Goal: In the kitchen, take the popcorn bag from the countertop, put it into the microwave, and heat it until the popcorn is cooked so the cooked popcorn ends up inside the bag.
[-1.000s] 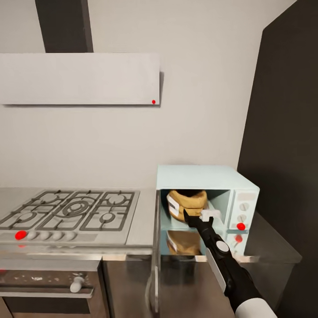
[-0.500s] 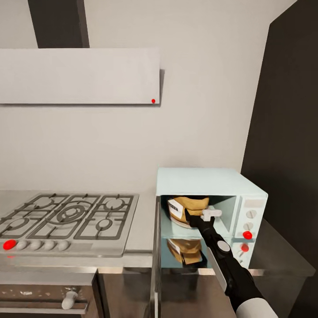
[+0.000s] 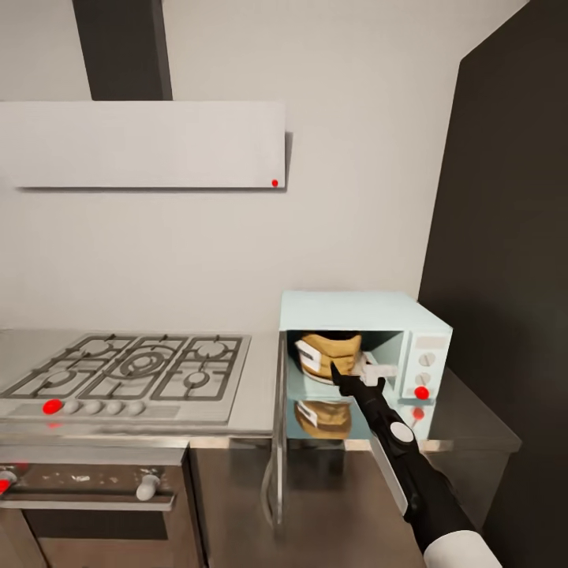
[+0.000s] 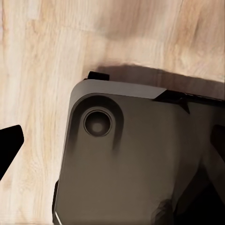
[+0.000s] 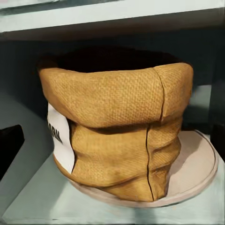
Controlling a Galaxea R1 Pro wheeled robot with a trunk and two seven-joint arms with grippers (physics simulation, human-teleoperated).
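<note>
Tan popcorn bag (image 5: 117, 131) upright on microwave (image 3: 359, 315) turntable, rim rolled.

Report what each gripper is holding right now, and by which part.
Nothing is held. The right gripper is open in front of the popcorn bag, which stands free on the microwave's turntable. The left gripper's state cannot be told.

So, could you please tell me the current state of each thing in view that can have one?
microwave: door swung open to the left.
popcorn bag: upright on the round plate inside the microwave, top open.
right tool: open, at the microwave's opening, apart from the bag.
gas hob: no flames visible.
</note>
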